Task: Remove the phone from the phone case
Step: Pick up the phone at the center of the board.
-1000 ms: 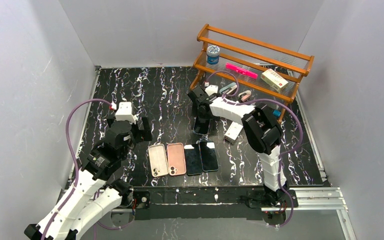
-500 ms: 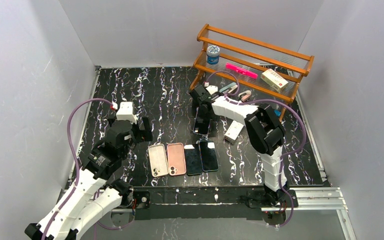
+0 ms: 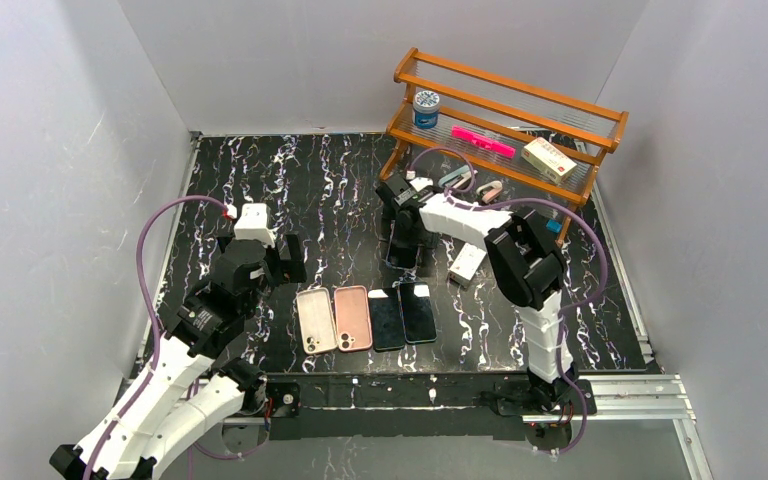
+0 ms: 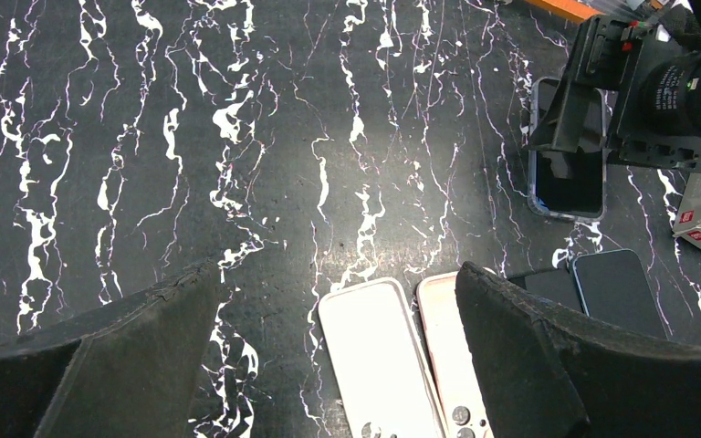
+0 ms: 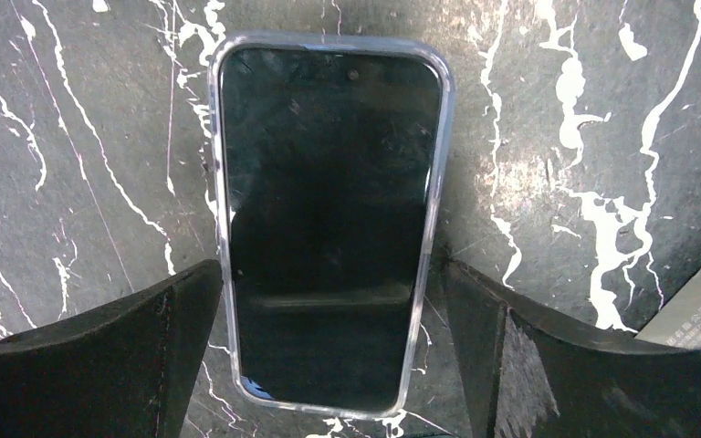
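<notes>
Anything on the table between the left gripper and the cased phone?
Nothing: the left wrist view shows only bare marble tabletop between left gripper and cased phone.

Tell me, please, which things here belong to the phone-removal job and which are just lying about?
Job: cased phone; right tool, open astride it.
Lying about: row of four phones or cases at the near edge; white box; wooden rack with its oddments.

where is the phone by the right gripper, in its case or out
In its case: the right wrist view shows the clear case wrapping every edge of the phone, which lies flat below the right gripper.
</notes>
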Robot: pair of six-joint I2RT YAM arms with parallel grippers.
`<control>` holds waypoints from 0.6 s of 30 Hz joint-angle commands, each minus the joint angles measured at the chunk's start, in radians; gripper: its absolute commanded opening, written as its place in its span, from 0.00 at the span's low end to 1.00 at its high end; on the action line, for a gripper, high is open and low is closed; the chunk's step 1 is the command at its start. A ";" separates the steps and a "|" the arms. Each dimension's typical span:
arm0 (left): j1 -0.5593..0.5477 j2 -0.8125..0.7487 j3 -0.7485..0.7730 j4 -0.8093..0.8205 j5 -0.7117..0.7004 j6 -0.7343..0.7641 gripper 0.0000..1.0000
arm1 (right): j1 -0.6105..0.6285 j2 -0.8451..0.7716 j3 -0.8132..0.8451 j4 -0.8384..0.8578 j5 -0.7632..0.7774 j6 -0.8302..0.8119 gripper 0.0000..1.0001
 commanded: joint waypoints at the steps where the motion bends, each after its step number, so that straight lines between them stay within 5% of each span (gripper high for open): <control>1: 0.008 -0.001 -0.005 -0.001 -0.012 0.001 0.98 | 0.013 0.049 0.053 -0.075 0.039 0.023 0.99; 12: 0.009 0.015 -0.007 -0.001 0.000 -0.003 0.98 | 0.036 0.103 0.060 -0.124 0.037 0.042 0.98; 18: 0.009 0.088 0.012 -0.007 0.061 -0.049 0.98 | 0.039 0.025 -0.030 0.003 -0.031 -0.004 0.53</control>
